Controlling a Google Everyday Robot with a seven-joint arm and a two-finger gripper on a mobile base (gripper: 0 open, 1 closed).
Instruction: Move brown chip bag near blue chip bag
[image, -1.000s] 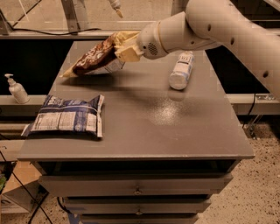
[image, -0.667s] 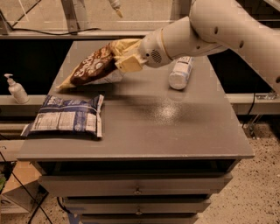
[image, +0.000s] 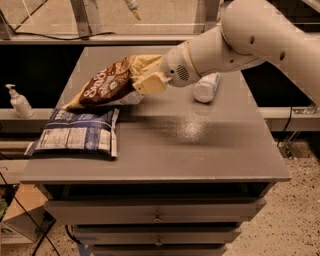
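Brown in the middle and tan at the ends, the brown chip bag (image: 107, 85) is hanging tilted over the back left of the grey table (image: 200, 150). Its curly white letters are too hard to read. The gripper (image: 149, 83) is opening at the bag's right end. The blue chip bag (image: 77, 134) is lying flat by the left edge, just below, showing a white label. A white bottle (image: 206, 86) is lying to the right. Bare tabletop is stretching across the front right.
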